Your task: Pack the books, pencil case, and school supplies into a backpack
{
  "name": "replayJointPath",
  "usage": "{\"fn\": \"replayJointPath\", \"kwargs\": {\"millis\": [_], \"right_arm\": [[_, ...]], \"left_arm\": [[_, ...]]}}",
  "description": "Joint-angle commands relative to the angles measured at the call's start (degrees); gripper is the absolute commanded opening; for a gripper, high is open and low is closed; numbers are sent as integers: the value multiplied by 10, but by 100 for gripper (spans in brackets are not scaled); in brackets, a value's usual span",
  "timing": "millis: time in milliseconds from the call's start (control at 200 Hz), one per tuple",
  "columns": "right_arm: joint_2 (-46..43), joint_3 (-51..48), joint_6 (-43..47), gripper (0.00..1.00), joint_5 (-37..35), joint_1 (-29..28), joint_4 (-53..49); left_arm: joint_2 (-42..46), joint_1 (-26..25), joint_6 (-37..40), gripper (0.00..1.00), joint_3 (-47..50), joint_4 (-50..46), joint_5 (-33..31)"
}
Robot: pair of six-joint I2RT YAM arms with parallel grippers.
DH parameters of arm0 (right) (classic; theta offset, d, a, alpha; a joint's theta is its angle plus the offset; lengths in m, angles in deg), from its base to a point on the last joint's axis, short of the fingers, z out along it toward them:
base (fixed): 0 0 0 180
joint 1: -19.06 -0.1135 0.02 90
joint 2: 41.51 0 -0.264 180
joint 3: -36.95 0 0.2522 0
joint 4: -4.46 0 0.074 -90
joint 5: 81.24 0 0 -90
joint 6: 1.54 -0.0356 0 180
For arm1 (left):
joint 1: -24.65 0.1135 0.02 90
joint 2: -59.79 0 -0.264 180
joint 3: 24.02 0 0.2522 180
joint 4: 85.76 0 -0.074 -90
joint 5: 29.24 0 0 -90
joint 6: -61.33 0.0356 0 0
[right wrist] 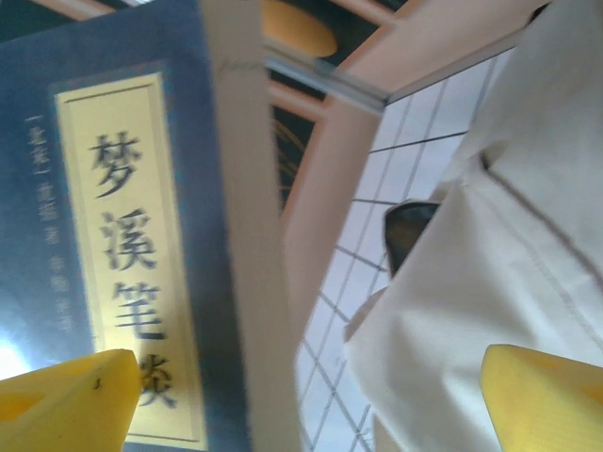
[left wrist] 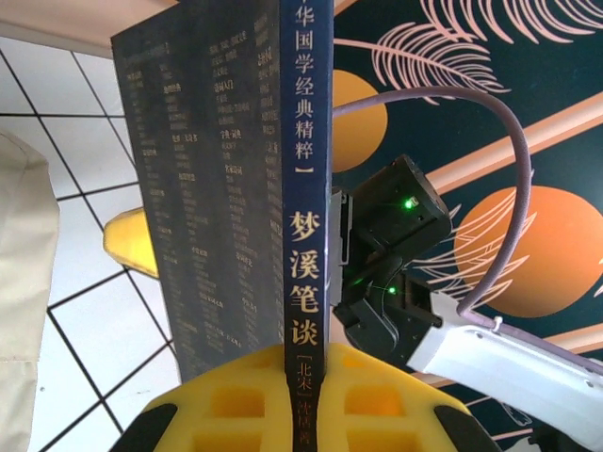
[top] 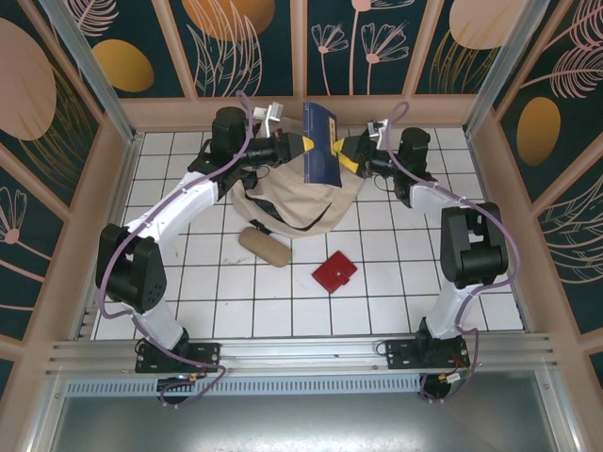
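A navy-blue book (top: 321,141) stands on edge above the cream-beige backpack (top: 292,205) at the back of the table. My left gripper (top: 303,151) is shut on it; in the left wrist view the yellow fingers (left wrist: 236,405) clamp the book's spine (left wrist: 306,235). My right gripper (top: 350,154) is open just right of the book. Its wrist view has the book's pale yellow label (right wrist: 113,264) by the left fingertip (right wrist: 66,405) and backpack fabric (right wrist: 499,282) by the right one. The tan pencil case (top: 265,247) and the red square case (top: 334,273) lie on the tiles in front of the backpack.
A wooden wall (top: 301,111) runs close behind the book and both grippers. Wooden side walls (top: 94,207) bound the white tiled table (top: 396,282). The right arm's wrist (left wrist: 396,273) is close beside the book in the left wrist view.
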Motion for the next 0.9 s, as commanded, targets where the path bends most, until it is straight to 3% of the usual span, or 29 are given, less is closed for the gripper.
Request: {"fn": "replayJointPath", "kwargs": {"millis": [0,165,300,370,596,666,711,761,896], "right_arm": [[-5,16,-75,94,56,-15,138],[-9,8,-153,91,69,-15,223],[-17,-3,-164,81,67,-14,228],[-25,-11,-170,70,61,-14,229],[-52,-21,-171,21,14,-13,179],[-61,-26,-176,13,-10,-15,169],[-68,-31,-185,12,-32,-17,167],[-75,-34,-188,12,-60,-23,158],[-79,-24,-193,13,-133,-52,127]], "left_arm": [[5,2,-14,0,-12,49,23],[-13,8,-14,0,-6,45,23],[-16,14,-12,0,0,43,19],[-14,18,-12,0,7,43,16],[-5,24,-11,0,24,42,7],[-2,25,-19,14,32,47,-2],[6,24,-36,30,45,62,-15],[26,24,-69,40,75,110,-25],[62,23,-155,54,162,230,-68]]}}
